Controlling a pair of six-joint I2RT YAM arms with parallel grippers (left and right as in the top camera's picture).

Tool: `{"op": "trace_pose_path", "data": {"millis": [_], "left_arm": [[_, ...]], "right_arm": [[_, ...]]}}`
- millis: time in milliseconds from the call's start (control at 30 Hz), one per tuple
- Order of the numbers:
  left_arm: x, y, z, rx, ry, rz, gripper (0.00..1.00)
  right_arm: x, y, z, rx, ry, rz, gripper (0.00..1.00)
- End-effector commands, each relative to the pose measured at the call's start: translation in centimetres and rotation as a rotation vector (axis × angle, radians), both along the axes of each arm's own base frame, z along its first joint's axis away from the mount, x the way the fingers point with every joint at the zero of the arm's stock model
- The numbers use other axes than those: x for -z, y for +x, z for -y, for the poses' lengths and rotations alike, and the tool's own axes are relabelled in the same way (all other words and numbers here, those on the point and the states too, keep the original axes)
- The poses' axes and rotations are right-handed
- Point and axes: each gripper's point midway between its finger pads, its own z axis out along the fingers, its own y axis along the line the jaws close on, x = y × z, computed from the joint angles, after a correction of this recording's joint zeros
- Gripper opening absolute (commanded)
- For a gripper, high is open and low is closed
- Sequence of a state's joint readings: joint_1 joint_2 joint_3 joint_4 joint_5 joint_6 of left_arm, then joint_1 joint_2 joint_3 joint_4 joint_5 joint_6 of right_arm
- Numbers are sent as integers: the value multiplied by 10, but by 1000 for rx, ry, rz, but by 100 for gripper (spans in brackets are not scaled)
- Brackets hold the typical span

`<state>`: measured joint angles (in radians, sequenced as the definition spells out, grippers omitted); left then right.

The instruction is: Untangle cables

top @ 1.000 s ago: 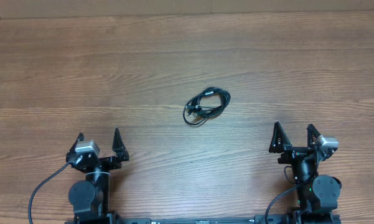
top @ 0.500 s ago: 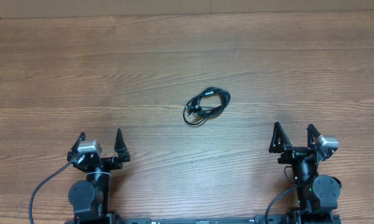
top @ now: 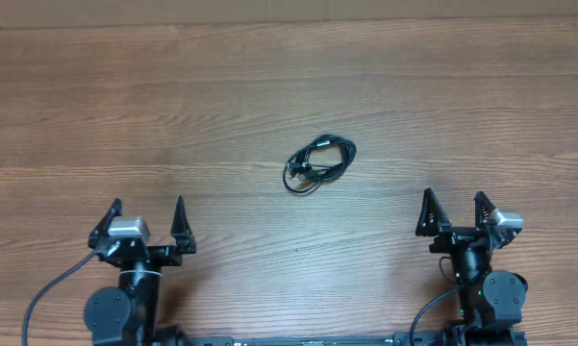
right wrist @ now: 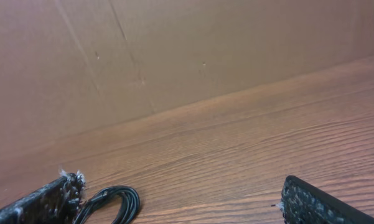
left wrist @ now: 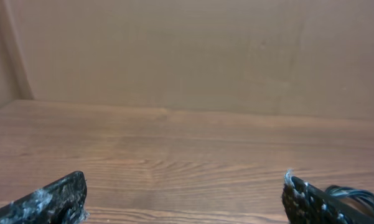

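The cables (top: 319, 163) lie as a small knotted bundle of thin black loops on the wooden table (top: 269, 77), a little right of centre. My left gripper (top: 146, 206) stands open near the front edge, well to the left of the bundle and short of it. My right gripper (top: 453, 198) is open too, to the front right of it. In the right wrist view the cables (right wrist: 115, 204) show beside the left fingertip of the gripper (right wrist: 180, 184), with nothing between the fingers. In the left wrist view the gripper (left wrist: 185, 182) is empty. A bit of the cables (left wrist: 361, 196) peeks past its right finger.
A brown cardboard wall (left wrist: 174, 56) runs along the table's far edge and shows in the right wrist view (right wrist: 174, 56) as well. Both arm bases with their thick black wires sit at the front edge.
The left arm has risen a little, its jaws still wide. The right arm and the cables have not moved.
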<state>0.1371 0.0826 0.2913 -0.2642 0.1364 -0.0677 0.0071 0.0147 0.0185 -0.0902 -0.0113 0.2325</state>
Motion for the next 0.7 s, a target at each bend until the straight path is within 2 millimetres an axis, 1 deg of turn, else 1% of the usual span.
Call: {"op": "trace_pose_path", "data": {"millis": [0,167,333,500,667], "left_arm": [[-28,1,14,87,17,-7,100],[-52,12,31,192,-8,-83,100],[-67,22,40,258,-45,-194,100],[-76,28,43,284,-79,-296,100],[-81,32,51,335,-98,-319,100]], "right_arm": [[1,0,2,9,0,7,100],[1,0,2,9,0,8,100],[1,0,2,9,0,8,100],[1,0,2,9,0,7,100],[1,0,2,9,0,8,100]]}}
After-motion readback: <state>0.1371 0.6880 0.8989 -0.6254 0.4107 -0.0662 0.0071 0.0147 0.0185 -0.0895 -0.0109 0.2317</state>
